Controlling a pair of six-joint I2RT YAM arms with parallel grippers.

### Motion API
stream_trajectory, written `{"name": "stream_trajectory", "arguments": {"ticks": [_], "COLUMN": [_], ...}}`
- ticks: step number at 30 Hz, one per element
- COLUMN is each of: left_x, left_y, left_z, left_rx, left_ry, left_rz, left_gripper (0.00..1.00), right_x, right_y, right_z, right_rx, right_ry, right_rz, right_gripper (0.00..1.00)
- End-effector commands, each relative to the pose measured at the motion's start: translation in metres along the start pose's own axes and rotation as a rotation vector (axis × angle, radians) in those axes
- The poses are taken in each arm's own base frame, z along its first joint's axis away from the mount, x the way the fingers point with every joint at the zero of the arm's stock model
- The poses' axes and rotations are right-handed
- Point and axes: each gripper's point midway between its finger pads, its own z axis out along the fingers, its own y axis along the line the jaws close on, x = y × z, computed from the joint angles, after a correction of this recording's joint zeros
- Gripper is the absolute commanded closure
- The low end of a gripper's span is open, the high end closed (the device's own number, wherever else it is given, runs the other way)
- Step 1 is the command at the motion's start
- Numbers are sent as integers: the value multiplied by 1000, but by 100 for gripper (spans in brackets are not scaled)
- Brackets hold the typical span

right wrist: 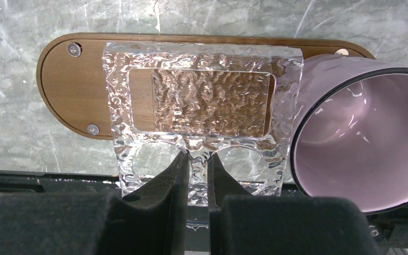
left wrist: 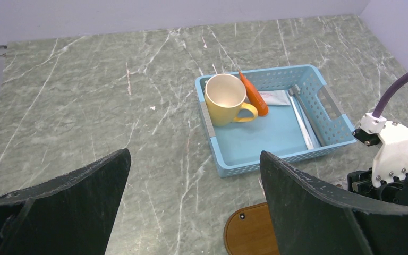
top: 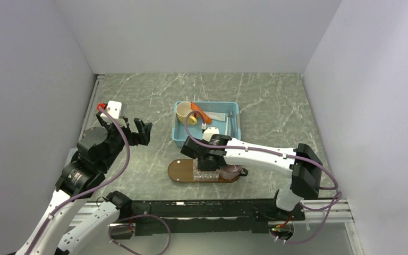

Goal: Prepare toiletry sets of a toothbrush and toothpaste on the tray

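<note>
The right gripper (right wrist: 197, 159) clamps the edge of a clear holder (right wrist: 202, 95), apparently seating it on the tray (right wrist: 69, 90), where a mauve cup (right wrist: 361, 149) sits, while orange tube (left wrist: 253, 94) and toothbrush (left wrist: 300, 116) wait in the blue basket (left wrist: 255, 159) beyond the tray; the left gripper (left wrist: 194, 155) gapes empty.

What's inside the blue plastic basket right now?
The blue plastic basket holds a yellow ceramic mug, an orange flat tube, a white flat tube and a thin pale stick. Anything under the mug is hidden.
</note>
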Motion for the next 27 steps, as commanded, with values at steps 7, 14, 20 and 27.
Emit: {"name": "stream_trajectory", "arguments": {"ticks": [7, 14, 20, 27], "left_x": [-7, -7, -6, -7], "left_y": [1, 1, 1, 1], "left_z": [-1, -2, -1, -2], "left_rx": [-7, -6, -6, -8], "left_ry": [-24, -26, -23, -25], "left_rz": [-15, -16, -15, -15], "left_gripper": [1, 1, 1, 1], "right_x": [-4, -3, -2, -3], "right_y": [-3, -4, -4, -8], "right_z": [-12, -13, -13, -14], "right_rx": [-10, -8, -2, 5], "right_ry": [-27, -28, -28, -35], "right_rz": [26, 29, 26, 30], "right_gripper": [89, 86, 80, 77]}}
